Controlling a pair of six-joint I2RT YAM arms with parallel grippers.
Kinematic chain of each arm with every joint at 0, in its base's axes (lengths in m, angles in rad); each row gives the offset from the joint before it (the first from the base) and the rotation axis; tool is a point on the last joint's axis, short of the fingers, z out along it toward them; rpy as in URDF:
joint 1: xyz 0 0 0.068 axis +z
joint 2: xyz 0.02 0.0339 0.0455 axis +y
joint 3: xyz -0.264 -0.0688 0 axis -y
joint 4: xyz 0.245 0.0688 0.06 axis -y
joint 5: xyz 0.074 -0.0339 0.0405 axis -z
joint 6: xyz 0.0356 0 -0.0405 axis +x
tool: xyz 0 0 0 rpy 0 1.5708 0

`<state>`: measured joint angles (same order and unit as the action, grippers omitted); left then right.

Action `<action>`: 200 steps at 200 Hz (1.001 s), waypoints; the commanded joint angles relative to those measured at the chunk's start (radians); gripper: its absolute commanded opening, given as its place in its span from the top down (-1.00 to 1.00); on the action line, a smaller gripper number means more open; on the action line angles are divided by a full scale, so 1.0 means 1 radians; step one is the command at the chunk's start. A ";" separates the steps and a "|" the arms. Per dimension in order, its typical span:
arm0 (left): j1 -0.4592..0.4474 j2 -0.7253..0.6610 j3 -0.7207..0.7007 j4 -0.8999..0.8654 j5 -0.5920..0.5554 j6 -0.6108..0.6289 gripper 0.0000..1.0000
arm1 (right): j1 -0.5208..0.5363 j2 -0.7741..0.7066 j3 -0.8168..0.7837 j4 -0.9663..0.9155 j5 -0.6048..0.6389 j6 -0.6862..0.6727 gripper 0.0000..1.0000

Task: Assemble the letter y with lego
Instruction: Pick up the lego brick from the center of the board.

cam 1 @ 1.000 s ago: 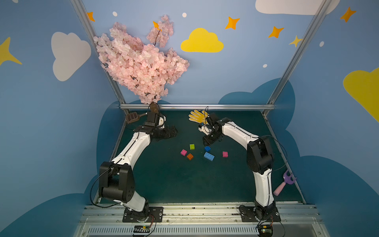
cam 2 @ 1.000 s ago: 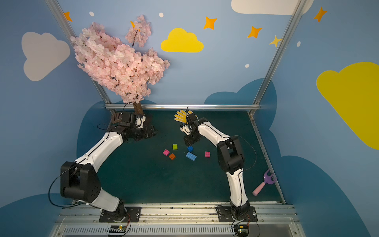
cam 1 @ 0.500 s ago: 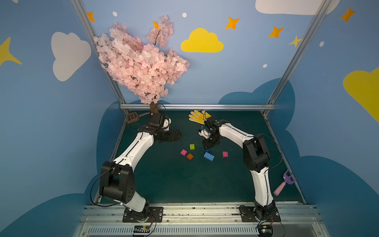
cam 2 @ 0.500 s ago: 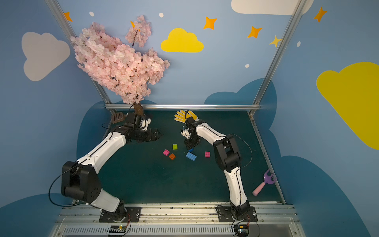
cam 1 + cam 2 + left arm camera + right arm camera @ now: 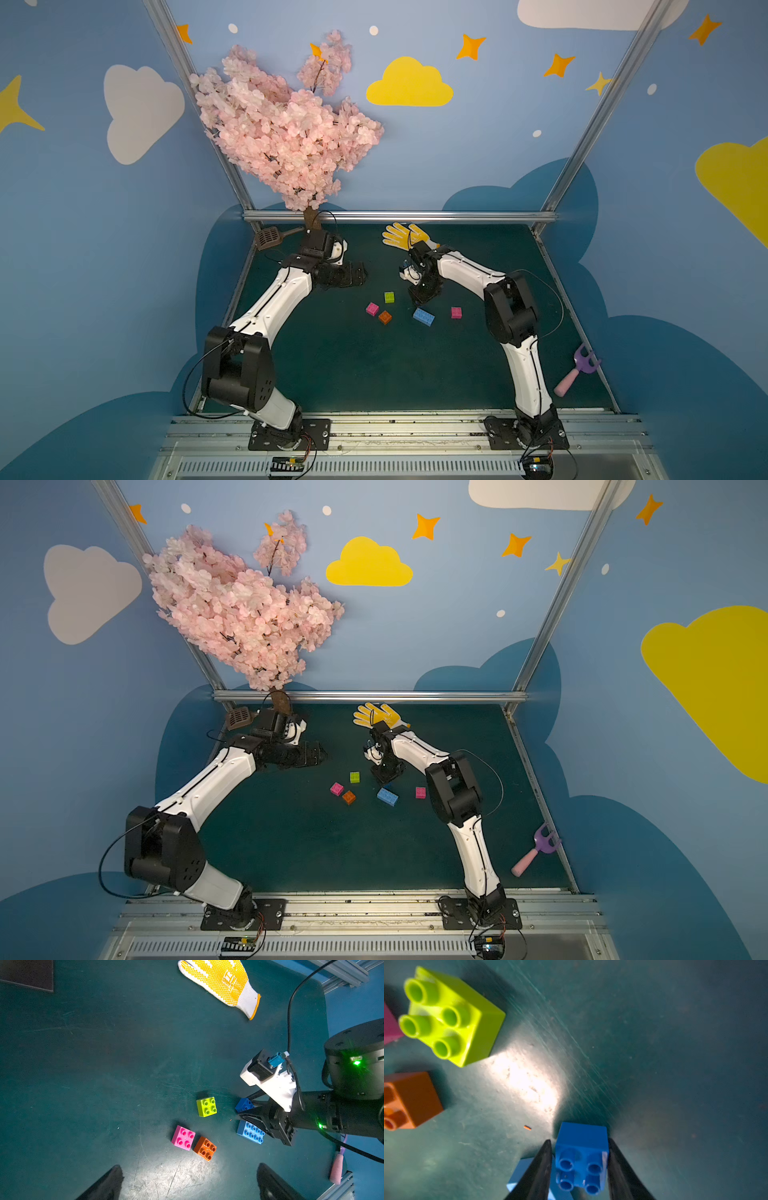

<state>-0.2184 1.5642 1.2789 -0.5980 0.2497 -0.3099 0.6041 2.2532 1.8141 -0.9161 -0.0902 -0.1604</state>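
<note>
The right gripper (image 5: 579, 1139) clamps the dark blue brick (image 5: 581, 1159), low on the mat (image 5: 104, 1064). Its hold looks shallow — a lift may drop it, or a jaw may drag the light blue brick (image 5: 250, 1132) just beside. The left gripper (image 5: 189, 1167) hangs wide open.

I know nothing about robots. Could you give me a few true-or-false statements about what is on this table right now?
1. The bricks are joined into a Y. False: they lie separate on the mat.
2. The right gripper has a finger on each side of the dark blue brick. True.
3. The left gripper holds the green brick. False: it is open and empty.
4. One pink brick lies right beside the orange brick. True.
5. The glove covers the bricks. False: it lies apart from them.
</note>
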 commanded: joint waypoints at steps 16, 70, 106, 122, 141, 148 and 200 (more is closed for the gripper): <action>-0.002 0.008 0.022 -0.015 -0.009 0.017 -1.00 | 0.008 0.011 0.027 -0.034 0.026 0.001 0.35; -0.002 0.008 0.022 -0.014 -0.009 0.013 -1.00 | 0.030 -0.055 0.029 -0.046 0.074 -0.010 0.53; -0.002 0.010 0.023 -0.014 -0.009 0.014 -1.00 | 0.039 -0.119 0.005 -0.031 0.062 -0.031 0.55; -0.003 0.010 0.023 -0.015 -0.010 0.013 -1.00 | 0.039 -0.133 -0.007 -0.024 0.037 -0.046 0.56; -0.001 0.011 0.022 -0.015 -0.009 0.014 -1.00 | 0.043 -0.140 -0.006 -0.043 0.008 -0.065 0.58; -0.002 0.011 0.022 -0.014 -0.010 0.013 -1.00 | 0.047 -0.144 -0.007 -0.053 0.002 -0.075 0.60; -0.003 -0.011 0.004 0.001 -0.041 0.021 -1.00 | 0.065 -0.184 -0.098 -0.038 -0.054 -0.138 0.62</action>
<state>-0.2184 1.5646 1.2789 -0.5972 0.2424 -0.3096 0.6571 2.1094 1.7596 -0.9386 -0.1001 -0.2520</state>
